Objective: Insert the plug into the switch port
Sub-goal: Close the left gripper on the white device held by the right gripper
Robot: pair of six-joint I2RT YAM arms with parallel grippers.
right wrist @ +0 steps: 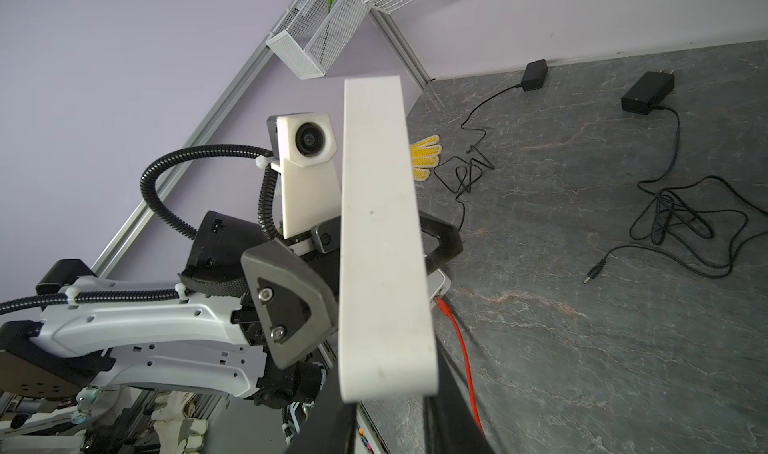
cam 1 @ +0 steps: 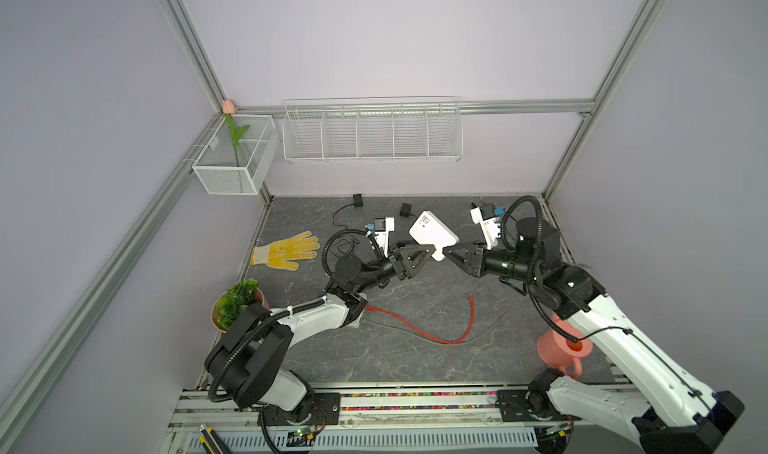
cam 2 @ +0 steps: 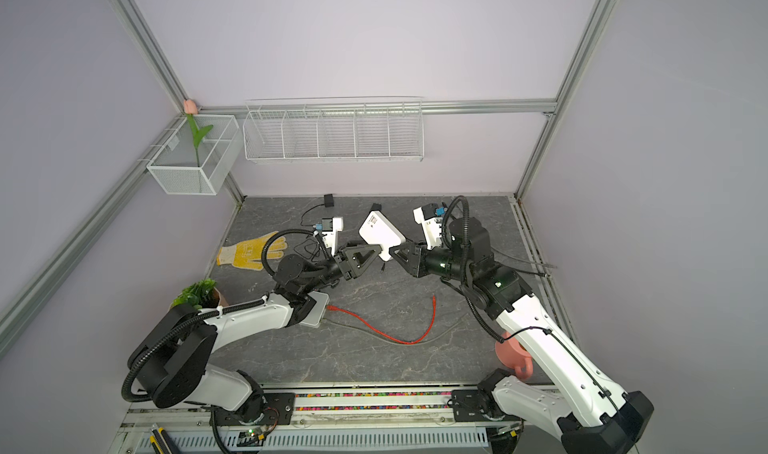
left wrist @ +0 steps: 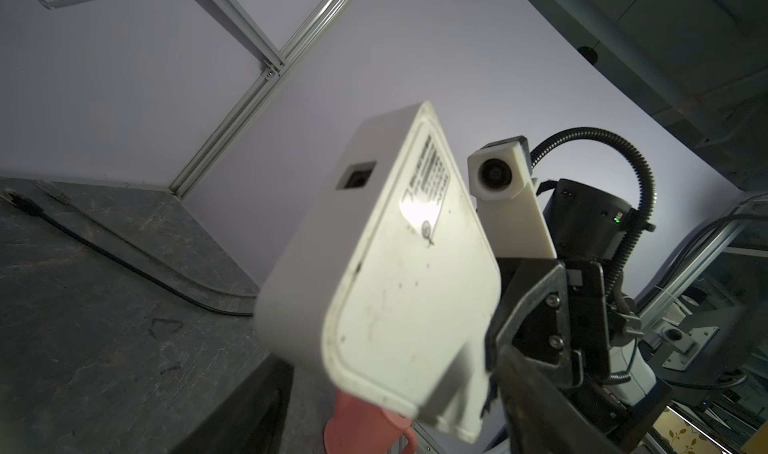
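A white switch (cam 1: 432, 232) (cam 2: 380, 232) hangs tilted in the air over the middle of the table. My right gripper (cam 1: 446, 251) (right wrist: 390, 389) is shut on its lower edge. My left gripper (cam 1: 430, 251) (left wrist: 395, 389) straddles the same end from the other side, open, with a gap beside one finger (left wrist: 249, 410). A square port (left wrist: 357, 176) shows on the switch's side wall. Neither gripper holds a plug. On the table lie a red cable's free plug (cam 1: 471, 297) and a black cord's barrel plug (right wrist: 592, 274).
A second white box (cam 1: 358, 319) lies under my left arm with the red cable in it. Two black adapters (cam 1: 358, 200) (cam 1: 405, 210), a yellow glove (cam 1: 286, 250), a potted plant (cam 1: 239, 302) and a pink cup (cam 1: 561, 348) ring the table. Wire baskets (cam 1: 372, 134) hang on the wall.
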